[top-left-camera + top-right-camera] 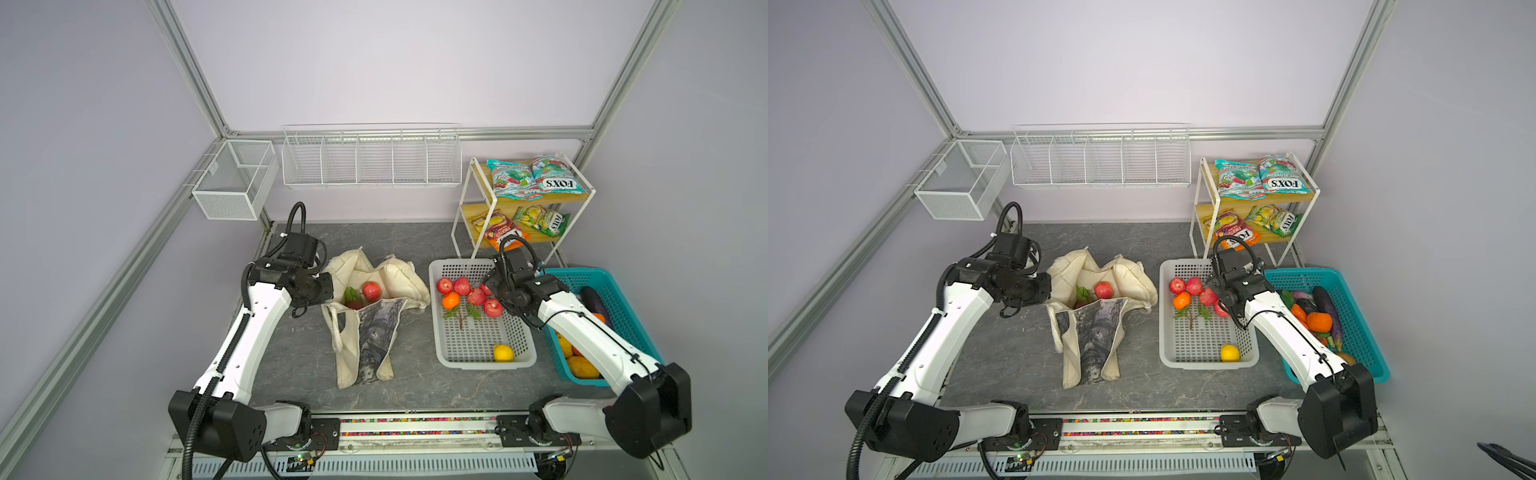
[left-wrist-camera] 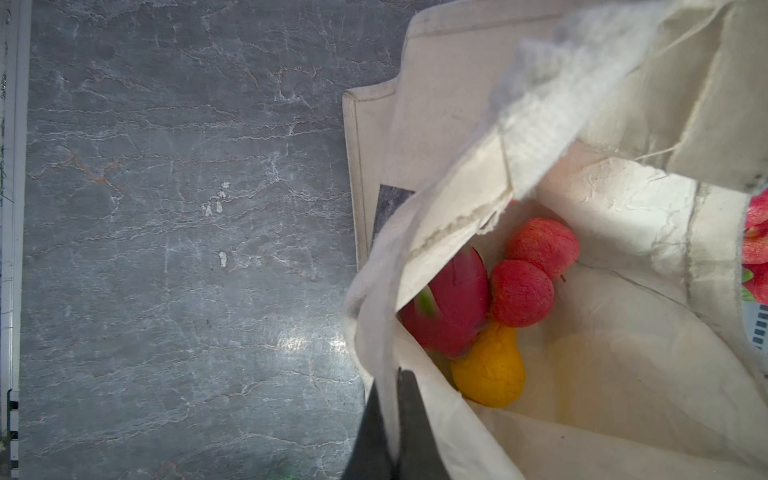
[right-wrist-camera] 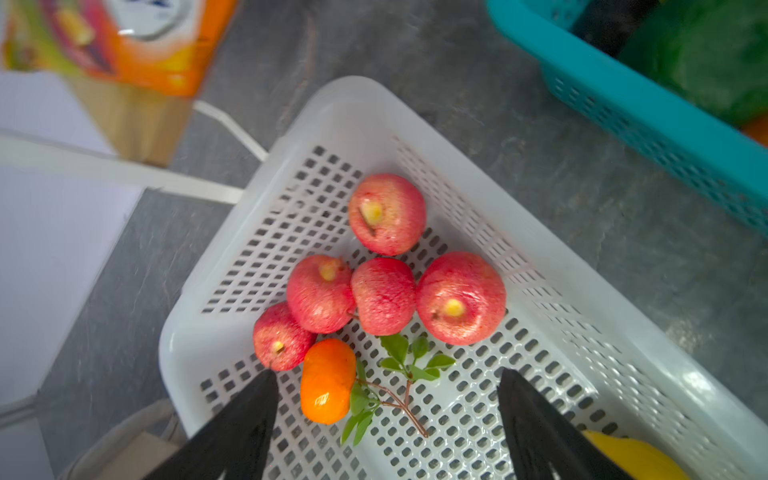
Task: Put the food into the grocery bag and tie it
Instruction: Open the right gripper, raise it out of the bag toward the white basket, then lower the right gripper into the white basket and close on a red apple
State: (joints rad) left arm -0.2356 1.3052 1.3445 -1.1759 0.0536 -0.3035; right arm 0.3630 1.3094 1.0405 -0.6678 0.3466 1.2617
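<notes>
The cream grocery bag (image 1: 374, 332) lies open mid-table, its printed panel facing up. Inside it I see two red apples (image 2: 521, 293), a pink dragon fruit (image 2: 457, 307) and a yellow fruit (image 2: 490, 370). My left gripper (image 2: 392, 374) is shut on the bag's cream rim at its left side (image 1: 330, 291), holding the mouth open. My right gripper (image 3: 386, 374) hangs open over the white basket (image 3: 232, 266), above an orange fruit (image 3: 328, 380) with a leafy twig. Several red apples (image 3: 384, 295) lie just beyond its fingertips. Teal-and-red FOX'S packets (image 1: 536, 176) lie on the shelf's top level.
A yellow lemon (image 1: 503, 353) sits at the white basket's (image 1: 440, 332) near corner. The teal basket (image 1: 619, 291) of eggplants and orange vegetables stands at the right, under my right arm. The small shelf (image 1: 465, 216) stands behind the white basket. Wire baskets (image 1: 370, 160) hang on the back wall.
</notes>
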